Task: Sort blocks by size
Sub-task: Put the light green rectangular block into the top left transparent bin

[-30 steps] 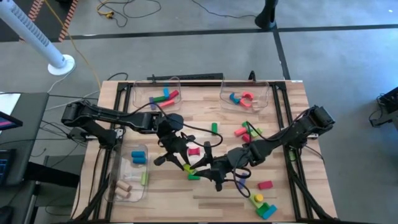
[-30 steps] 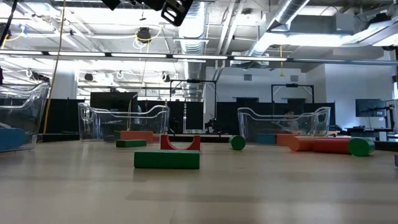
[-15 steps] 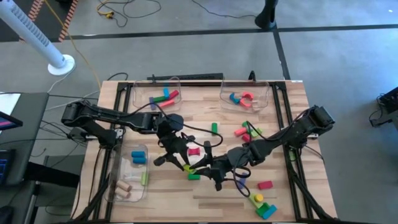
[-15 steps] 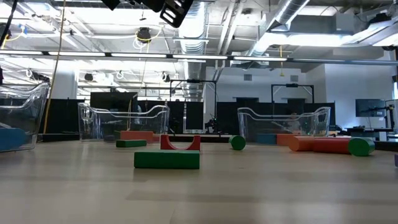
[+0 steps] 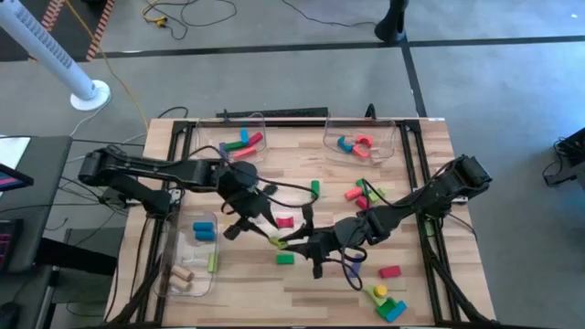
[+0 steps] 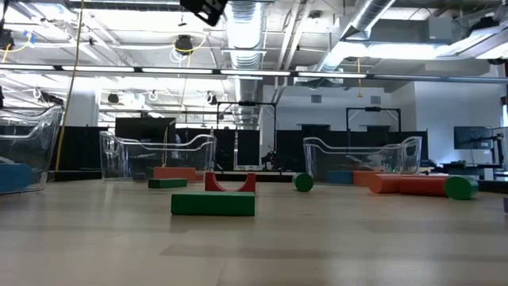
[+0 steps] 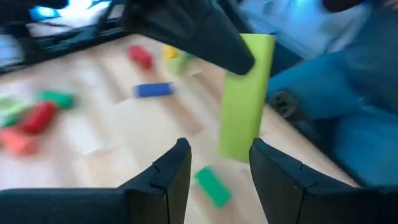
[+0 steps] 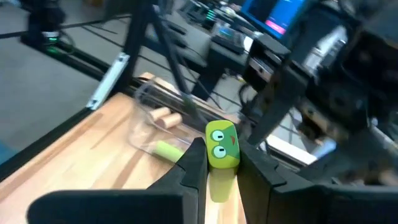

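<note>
Handover, seemingly: right gripper (image 8: 216, 163) pinches the lime-green bar (image 8: 221, 149) while left gripper (image 7: 219, 163), half-spread beside it, holds nothing.

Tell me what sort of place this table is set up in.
Probably a robotics lab or workshop in an industrial hall. The low view shows exposed ceiling ducts and strip lights; the high view shows a concrete floor with loose cables, and a wooden table on a black frame carrying two arms.

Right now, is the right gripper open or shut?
Shut: the right gripper clamps a lime block between its fingers, shown in its wrist view.
</note>
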{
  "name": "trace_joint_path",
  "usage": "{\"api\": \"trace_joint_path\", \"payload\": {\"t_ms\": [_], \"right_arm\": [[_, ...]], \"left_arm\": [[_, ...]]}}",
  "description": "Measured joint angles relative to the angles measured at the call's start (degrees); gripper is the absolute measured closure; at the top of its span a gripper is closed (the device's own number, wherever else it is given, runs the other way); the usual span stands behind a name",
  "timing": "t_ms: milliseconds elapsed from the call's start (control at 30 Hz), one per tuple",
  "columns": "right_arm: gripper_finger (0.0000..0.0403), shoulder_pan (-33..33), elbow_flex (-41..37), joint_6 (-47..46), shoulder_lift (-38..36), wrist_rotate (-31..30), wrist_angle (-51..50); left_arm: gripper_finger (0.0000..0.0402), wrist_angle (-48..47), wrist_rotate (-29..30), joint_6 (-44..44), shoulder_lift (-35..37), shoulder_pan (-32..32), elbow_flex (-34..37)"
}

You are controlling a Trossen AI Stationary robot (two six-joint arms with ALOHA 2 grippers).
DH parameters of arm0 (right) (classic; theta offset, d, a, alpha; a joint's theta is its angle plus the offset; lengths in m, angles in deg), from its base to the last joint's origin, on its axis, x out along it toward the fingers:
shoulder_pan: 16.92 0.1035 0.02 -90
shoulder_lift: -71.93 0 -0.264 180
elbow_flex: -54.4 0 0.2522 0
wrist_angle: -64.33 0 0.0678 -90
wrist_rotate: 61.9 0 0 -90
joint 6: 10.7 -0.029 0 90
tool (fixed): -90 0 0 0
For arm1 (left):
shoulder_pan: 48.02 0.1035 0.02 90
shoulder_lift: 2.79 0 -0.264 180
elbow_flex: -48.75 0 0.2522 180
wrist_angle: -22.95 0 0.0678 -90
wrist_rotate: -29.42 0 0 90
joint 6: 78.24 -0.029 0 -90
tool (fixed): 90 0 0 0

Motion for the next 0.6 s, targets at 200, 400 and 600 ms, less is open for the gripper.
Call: {"api": "trace_joint_path", "payload": {"t_ms": [200, 400, 600], "right_arm": [[0.0316, -0.63, 0.00, -2.22, 0.00, -6.66, 0.23], [0.0316, -2.13, 0.00, -2.29, 0.00, -8.50, 2.91], [0.0315, -2.80, 0.00, -2.25, 0.00, -8.50, 3.52]], "left_arm": [[0.0247, -3.83, 20.70, -1.99, 4.87, -5.05, 0.00], [0.0247, -5.38, 31.71, -1.75, 4.26, -9.22, 0.00], [0.0246, -4.89, 33.25, -0.57, 3.77, -9.89, 0.02]]}}
